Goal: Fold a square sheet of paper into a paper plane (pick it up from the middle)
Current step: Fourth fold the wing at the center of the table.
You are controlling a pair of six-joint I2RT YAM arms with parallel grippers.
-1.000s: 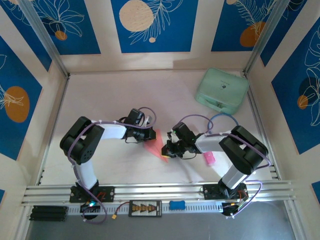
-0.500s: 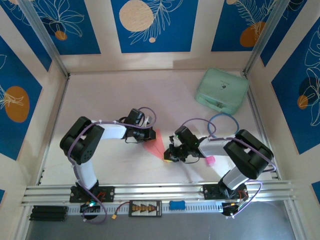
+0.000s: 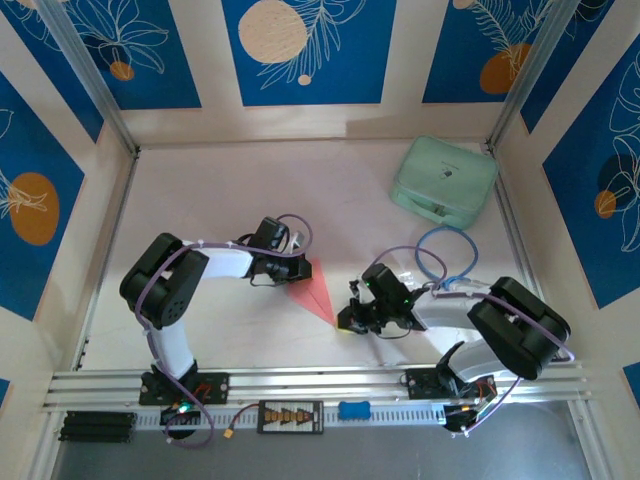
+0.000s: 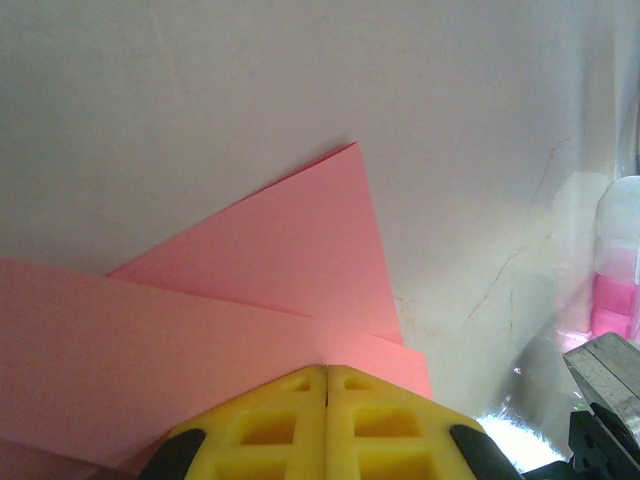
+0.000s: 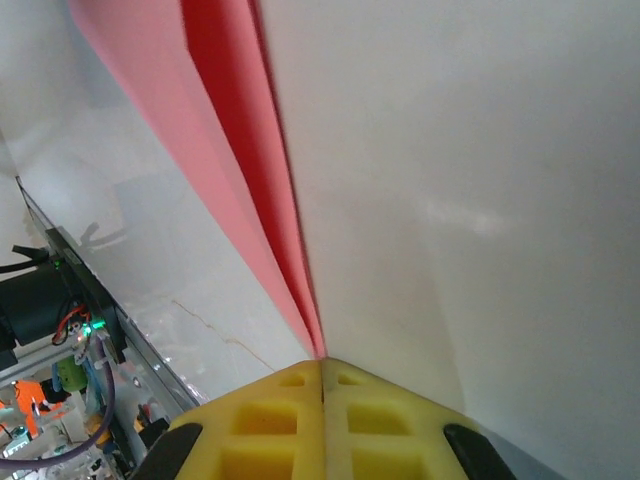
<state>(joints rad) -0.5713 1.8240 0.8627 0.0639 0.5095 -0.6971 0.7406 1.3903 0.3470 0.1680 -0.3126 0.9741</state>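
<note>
Paper plane (image 3: 316,292) nose in R fingers (image 5: 270,425), tail under L fingers (image 4: 270,430); table (image 3: 220,190) open.

One paper plane (image 3: 315,292) lies on the table (image 3: 200,190). One mint-green case (image 3: 444,181) stands well behind the plane, to its right. Two grippers flank the plane: left gripper (image 3: 300,268), right gripper (image 3: 347,322).

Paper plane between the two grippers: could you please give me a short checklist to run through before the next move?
1. The left gripper is shut, tips on the wide end of the paper plane: ok.
2. The right gripper is shut at the pointed nose: ok.
3. Nose actually pinched rather than just pressed: cannot tell.
4. Plane runs straight between the grippers: ok.
5. The mint-green case sits apart from both arms: ok.
</note>
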